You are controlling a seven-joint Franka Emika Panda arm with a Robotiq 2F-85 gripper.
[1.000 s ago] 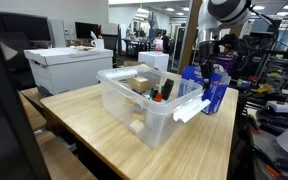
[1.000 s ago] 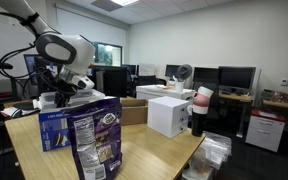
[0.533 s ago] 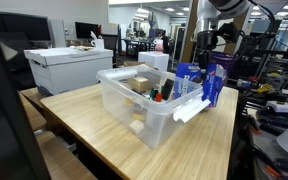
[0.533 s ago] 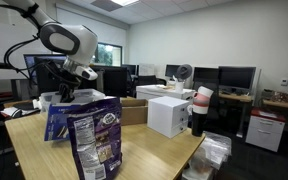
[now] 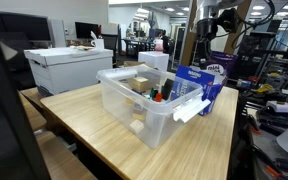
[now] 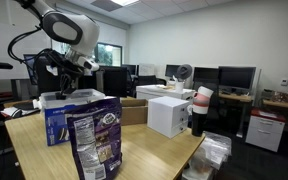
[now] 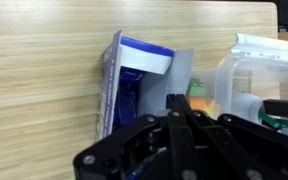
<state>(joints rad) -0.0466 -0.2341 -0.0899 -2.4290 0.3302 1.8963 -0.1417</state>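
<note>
The hand [image 5: 205,44] hung with its fingers [image 7: 173,106] drawn together on nothing, clear above the blue box [image 5: 213,84]. That box, an open blue carton with pale patches near its top, stood on the wooden worktop [image 5: 104,135] just below the hand, leaning against the clear plastic bin [image 5: 144,112]. A printed snack bag [image 6: 96,146] stood near it in an exterior view.

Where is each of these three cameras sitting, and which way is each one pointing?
Exterior view: off a corner of the wooden table, looking across it at the clear bin and blue box; the arm shows upper right.
Exterior view: low at table height behind a snack bag, facing office desks; the arm shows upper left.
Wrist view: looks down on the tabletop; the pincer fills the bottom.
Shared: all three show the blue box.
</note>
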